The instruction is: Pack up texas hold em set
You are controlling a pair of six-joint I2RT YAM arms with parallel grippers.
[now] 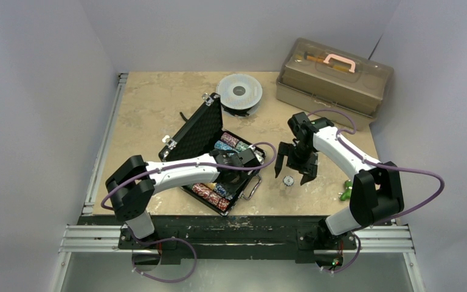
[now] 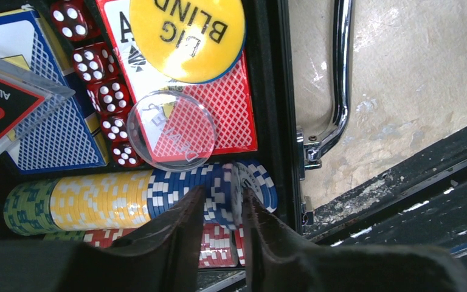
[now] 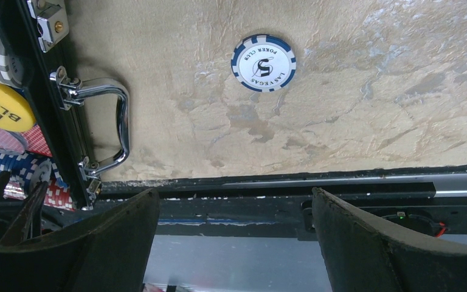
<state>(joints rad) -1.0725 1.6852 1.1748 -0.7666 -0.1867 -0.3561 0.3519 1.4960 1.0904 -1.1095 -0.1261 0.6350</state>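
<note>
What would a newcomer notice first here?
An open black briefcase sits left of centre on the table, packed with colourful poker chips, red dice and a yellow Big Blind disc. The left pincer hangs over the blue chips, while a lone chip lies near the open right pincer.

Blue-and-white chip, yellow disc

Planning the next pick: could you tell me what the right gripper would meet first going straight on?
Probably the loose chip, lying on the table ahead of the open right gripper; depth is unclear.
</note>
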